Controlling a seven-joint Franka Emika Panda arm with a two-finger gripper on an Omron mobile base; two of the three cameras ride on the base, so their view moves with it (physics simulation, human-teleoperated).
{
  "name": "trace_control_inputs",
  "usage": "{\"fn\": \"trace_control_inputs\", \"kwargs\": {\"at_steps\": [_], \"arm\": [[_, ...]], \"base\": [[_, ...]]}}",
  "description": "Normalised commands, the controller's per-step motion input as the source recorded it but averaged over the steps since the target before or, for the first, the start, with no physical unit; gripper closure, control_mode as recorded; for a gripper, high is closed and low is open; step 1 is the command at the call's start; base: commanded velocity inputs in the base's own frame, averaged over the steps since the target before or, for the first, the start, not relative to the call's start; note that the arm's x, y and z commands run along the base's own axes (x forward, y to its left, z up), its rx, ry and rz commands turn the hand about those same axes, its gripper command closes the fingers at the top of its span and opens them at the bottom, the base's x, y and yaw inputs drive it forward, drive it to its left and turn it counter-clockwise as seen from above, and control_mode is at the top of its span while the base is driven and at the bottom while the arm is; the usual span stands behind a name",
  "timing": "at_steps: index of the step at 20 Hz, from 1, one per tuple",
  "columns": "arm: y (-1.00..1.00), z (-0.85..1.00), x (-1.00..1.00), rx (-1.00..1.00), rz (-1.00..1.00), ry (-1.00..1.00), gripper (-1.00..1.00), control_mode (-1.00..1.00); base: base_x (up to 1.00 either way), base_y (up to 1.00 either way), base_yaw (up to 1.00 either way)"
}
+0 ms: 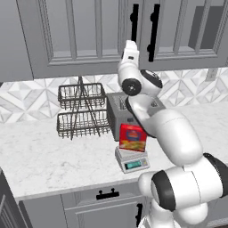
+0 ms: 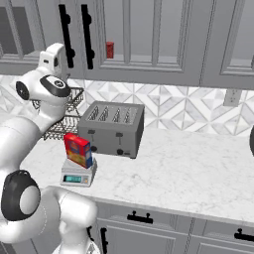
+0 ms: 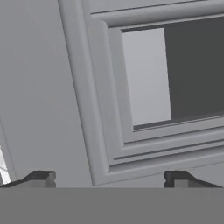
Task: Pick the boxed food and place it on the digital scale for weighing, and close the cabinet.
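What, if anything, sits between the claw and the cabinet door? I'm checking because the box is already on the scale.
Nothing visible does. The open claw faces the panelled grey wall cabinet door directly, with no object between them. The flat red cardboard box stands on the small white-grey square scale below, away from the door.

My arm goes up from the base, bends at a big white elbow, then climbs to a round dark joint. From there the wrist points up high. In the left base view the white hand (image 1: 130, 54) sits at the very top of the arm. In the right base view I see that same hand (image 2: 51, 56) up on the left side. In the hand view my gripper (image 3: 109, 178) has its two dark finger tips (image 3: 40, 177) far apart, with nothing between them.
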Motion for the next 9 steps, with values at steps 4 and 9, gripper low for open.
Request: {"fn": "trace_control_inputs", "kwargs": {"at_steps": [4, 9], "arm": [[-0.12, -0.24, 0.93, 0.00, 0.00, 0.00, -1.00, -1.00], [-0.43, -0.09, 0.19, 0.06, 0.00, 0.00, -1.00, -1.00]], "base": [[0.00, 0.00, 0.00], [0.00, 0.00, 0.00]]}}
